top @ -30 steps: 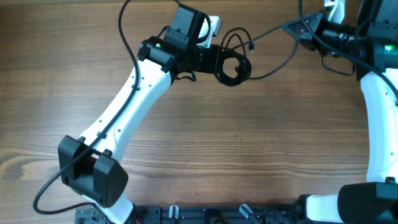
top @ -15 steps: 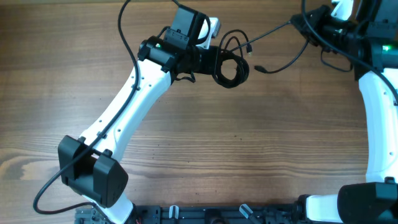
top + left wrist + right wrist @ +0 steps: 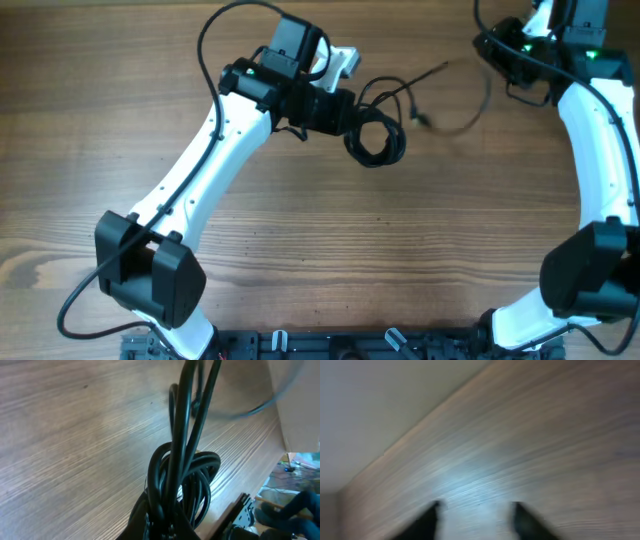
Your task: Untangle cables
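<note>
The cables form a black coiled bundle [image 3: 376, 144] at the back middle of the table, hanging from my left gripper [image 3: 350, 112], which is shut on several of its strands. In the left wrist view the strands [image 3: 186, 435] run up from the coil [image 3: 200, 477] pinched in the left gripper [image 3: 169, 527]. One loose cable [image 3: 450, 127] trails right from the bundle as a blurred arc, free of any grip. My right gripper [image 3: 497, 52] is at the back right, apart from it. The right wrist view is blurred; that gripper [image 3: 477, 521] is open over bare wood, with nothing between its fingers [image 3: 426, 522].
The wooden table's [image 3: 330, 250] far edge and a pale wall [image 3: 380, 405] lie close behind my right gripper. A black fixture rail [image 3: 350, 345] runs along the front edge. The left arm [image 3: 200, 190] crosses the left half diagonally; the right arm [image 3: 600, 170] stands along the right edge.
My right gripper has opened and let go of the cable end, which now swings loose. My left gripper has shifted slightly toward the front with the bundle.
</note>
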`<state>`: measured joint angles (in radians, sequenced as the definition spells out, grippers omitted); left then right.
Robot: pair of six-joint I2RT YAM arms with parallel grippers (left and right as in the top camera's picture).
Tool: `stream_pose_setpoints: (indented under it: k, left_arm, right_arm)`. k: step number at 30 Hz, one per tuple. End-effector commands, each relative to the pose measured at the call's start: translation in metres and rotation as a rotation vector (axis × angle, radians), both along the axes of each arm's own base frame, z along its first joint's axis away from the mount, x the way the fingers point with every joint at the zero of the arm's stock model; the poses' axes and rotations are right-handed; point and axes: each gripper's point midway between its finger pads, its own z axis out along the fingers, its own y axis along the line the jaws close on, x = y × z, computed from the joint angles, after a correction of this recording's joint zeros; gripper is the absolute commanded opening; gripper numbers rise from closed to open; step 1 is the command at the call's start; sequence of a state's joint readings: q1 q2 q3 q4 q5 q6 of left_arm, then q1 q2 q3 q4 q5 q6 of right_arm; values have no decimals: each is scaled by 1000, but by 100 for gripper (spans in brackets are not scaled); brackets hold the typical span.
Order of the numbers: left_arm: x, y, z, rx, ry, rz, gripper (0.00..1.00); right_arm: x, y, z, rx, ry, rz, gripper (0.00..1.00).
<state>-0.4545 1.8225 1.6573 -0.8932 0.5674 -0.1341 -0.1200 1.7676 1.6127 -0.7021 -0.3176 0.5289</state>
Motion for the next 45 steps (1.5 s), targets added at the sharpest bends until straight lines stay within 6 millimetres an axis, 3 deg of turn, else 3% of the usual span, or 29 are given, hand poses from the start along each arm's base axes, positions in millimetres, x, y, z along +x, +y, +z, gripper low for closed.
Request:
stream_pose_setpoints:
  k: [1, 8, 15, 21, 25, 29, 35, 38, 43, 45]
  left_arm:
    - [2, -5, 5, -65, 15, -13, 4]
    - [35, -17, 31, -198, 15, 158, 4]
    - [66, -29, 67, -355, -37, 265, 4]
    - [83, -18, 65, -347, -18, 413, 4]
    - [87, -12, 60, -358, 72, 540, 4]
    - [88, -11, 59, -390, 158, 623, 4]
    - [88, -12, 59, -407, 200, 656, 4]
    - [87, -12, 59, -404, 203, 657, 4]
    - [84, -10, 53, -382, 221, 662, 4]
    - [82, -8, 49, -367, 232, 670, 4]
  right_arm:
    - [-3, -7, 6, -69, -9, 48, 100]
    - [-41, 54, 8, 120, 32, 364, 99]
    - [-55, 98, 20, 196, -11, 543, 95]
    - [-47, 103, 34, 200, -74, 548, 89]
    - [-37, 90, 40, 185, -64, 417, 86]
    - [-36, 91, 36, 186, -32, 367, 82]
    - [-42, 120, 29, 157, -8, 418, 82]
    - [-43, 126, 19, 123, 35, 376, 81]
    - [-38, 131, 21, 105, 13, 369, 75]
    - [-31, 122, 20, 60, -2, 330, 73]
